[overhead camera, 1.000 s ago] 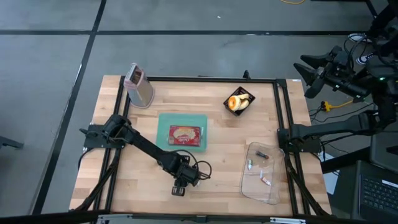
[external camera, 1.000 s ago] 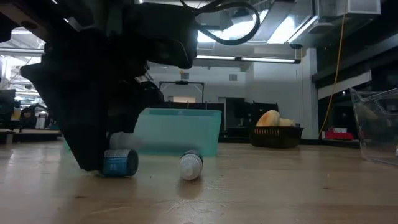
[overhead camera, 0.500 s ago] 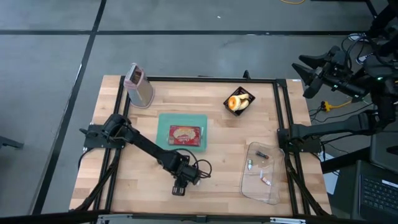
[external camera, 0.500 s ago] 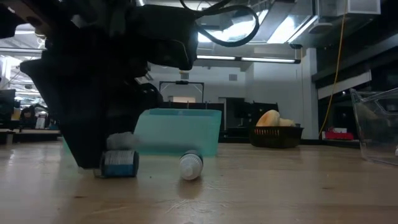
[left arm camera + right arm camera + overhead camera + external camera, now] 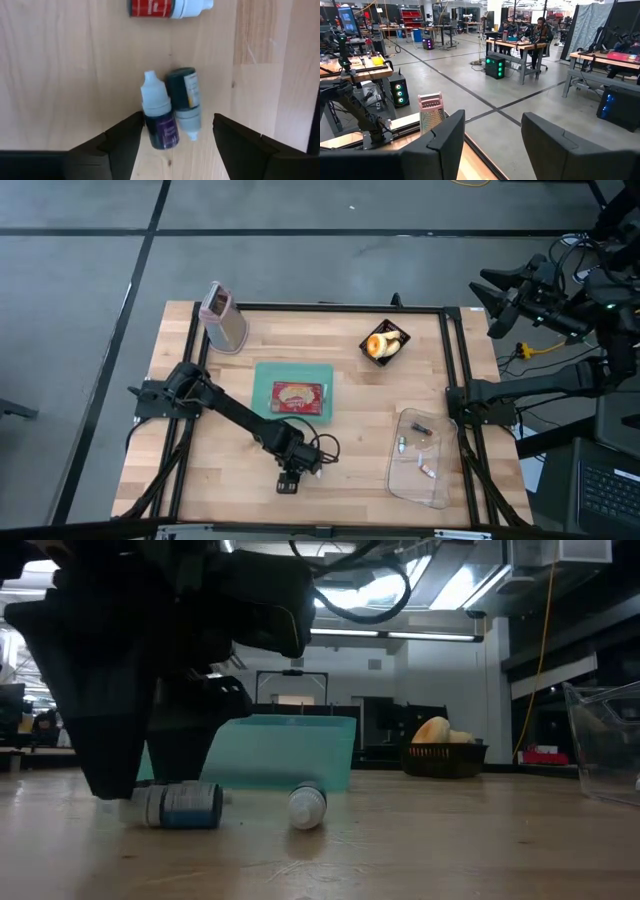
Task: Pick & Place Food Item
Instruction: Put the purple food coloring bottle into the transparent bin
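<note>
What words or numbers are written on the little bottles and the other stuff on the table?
None can be read.
Red-labelled bottle: white marks on the label, too blurred to read.
Purple-labelled bottle: no print that can be made out.
Dark teal bottle: pale label strip, print too small to read.
Food packet on the teal tray: print too small to read.
Pink grater: no writing visible.

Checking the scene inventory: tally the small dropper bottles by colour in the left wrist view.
Red-label bottle: 1
Purple bottle: 1
Dark teal bottle: 1
Total: 3, all lying on the table; the purple and teal ones lie side by side between the left tool fingers.
</note>
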Available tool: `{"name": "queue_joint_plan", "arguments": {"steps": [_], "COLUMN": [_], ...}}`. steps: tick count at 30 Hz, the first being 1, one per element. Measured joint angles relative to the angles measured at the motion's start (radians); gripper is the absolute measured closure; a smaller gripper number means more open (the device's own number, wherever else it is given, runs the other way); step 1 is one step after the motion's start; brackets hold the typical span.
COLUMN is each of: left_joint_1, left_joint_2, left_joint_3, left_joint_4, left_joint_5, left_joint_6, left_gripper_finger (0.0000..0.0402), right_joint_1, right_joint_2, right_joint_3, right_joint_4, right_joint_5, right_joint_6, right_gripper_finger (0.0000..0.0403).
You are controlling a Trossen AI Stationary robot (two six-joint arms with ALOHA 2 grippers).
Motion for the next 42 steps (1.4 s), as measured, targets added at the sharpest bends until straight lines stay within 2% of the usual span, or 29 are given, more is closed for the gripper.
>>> {"name": "queue_joint_plan", "arguments": {"steps": [9,15,22,25,28,33,42], "left_joint_1": [0.02,0.085,0.172,0.189,0.179,0.138,0.126], "left_joint_2": [-0.083,-0.105,-0.088,-0.088,-0.085,-0.085,-0.085], "left_joint_3": [-0.003,-0.003,-0.002,-0.026,-0.042,-0.042,-0.044], "left_joint_4": [-0.088,-0.081,-0.034,-0.01,-0.021,-0.002,0.012], "left_joint_5": [0.007,-0.012,-0.016,0.017,0.095,0.141,0.116], "left_joint_6": [-0.064,-0.09,0.014,0.018,-0.012,-0.057,-0.124], "left_gripper_finger": [0.0162,0.0162,0.0162,0.0162,0.0162,0.0162,0.0162], "right_joint_1": [0.0,0.0,0.0,0.0,0.0,0.0,0.0], "right_joint_2": [0.0,0.003,0.003,0.003,0.003,0.003,0.003], "right_joint_3": [0.0,0.0,0.0,0.0,0.0,0.0,0.0], "right_joint_4": [0.0,0.0,0.0,-0.001,-0.001,-0.001,-0.001], "right_joint_5": [0.0,-0.004,-0.015,-0.015,-0.016,-0.016,-0.015], "right_joint_6": [0.0,-0.002,-0.002,-0.002,-0.002,-0.013,-0.015], "right_gripper_finger": [0.0209,0.0209,0.0209,0.0209,0.0209,0.0209,0.0209]}}
